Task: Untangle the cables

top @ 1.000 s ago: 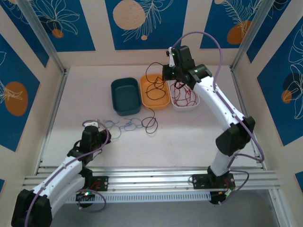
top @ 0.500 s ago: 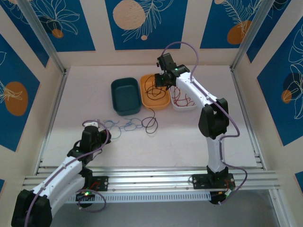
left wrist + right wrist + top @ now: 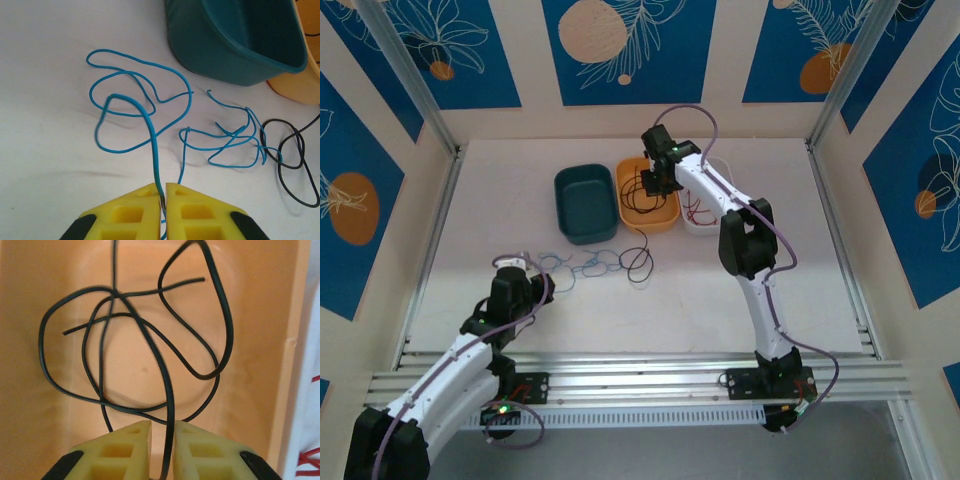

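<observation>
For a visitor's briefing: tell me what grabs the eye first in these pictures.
The right hand hangs over the orange bin at the far side of the table, a looped black cable running between its fingers. Nearer the arms, the left hand pinches a blue cable that sprawls in loose loops on the table near a teal bin.

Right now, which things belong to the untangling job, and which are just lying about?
Job: blue cable, black cable, red cable, left tool, right tool, teal bin, orange bin, white bin.
Lying about: nothing.
</observation>
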